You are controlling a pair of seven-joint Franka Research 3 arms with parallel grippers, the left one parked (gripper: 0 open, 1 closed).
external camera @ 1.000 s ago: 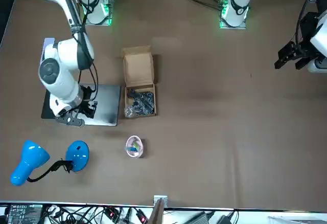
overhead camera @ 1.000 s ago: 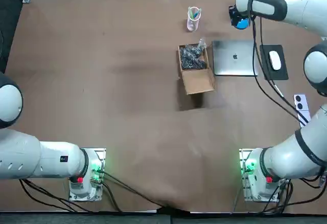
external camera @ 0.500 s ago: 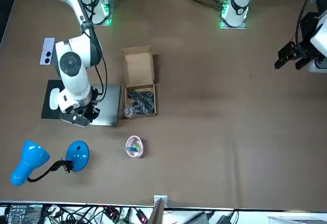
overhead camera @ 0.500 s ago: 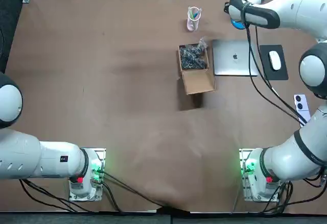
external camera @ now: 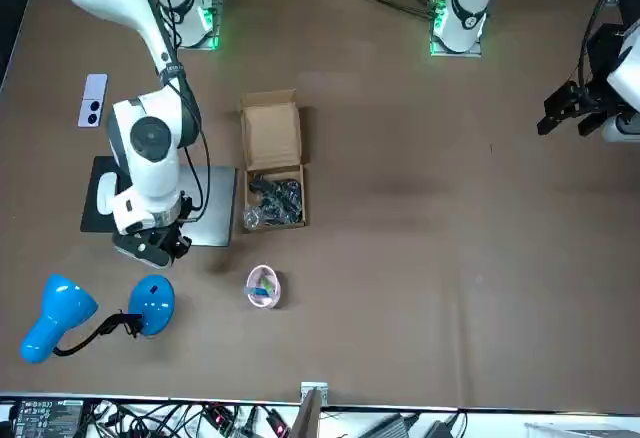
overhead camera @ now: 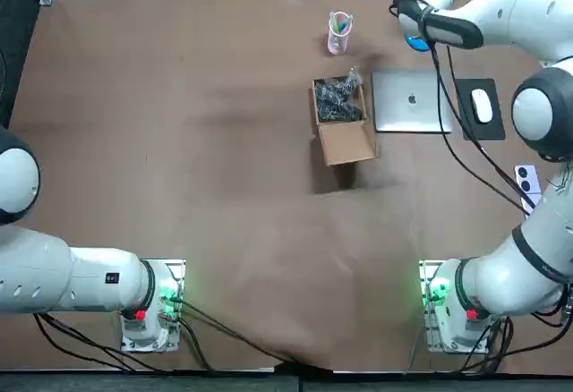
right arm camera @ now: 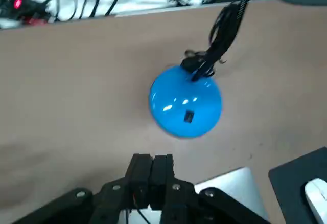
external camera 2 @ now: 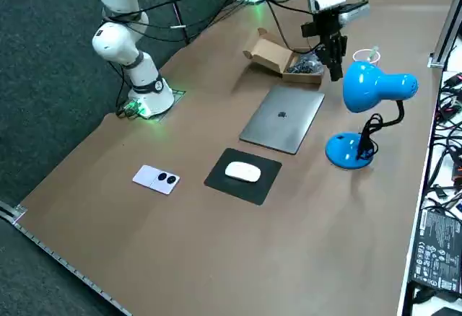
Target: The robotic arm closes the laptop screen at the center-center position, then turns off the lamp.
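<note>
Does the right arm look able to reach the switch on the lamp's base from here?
Probably yes: the shut right gripper hangs just short of the blue lamp base, and nothing lies between it and the switch.

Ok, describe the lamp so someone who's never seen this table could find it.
Find the closed silver laptop; the lamp stands between it and the table's far edge, close to the shut right gripper. What sets it apart: a bright blue domed base and cone-shaped head, joined along a black cord.
</note>
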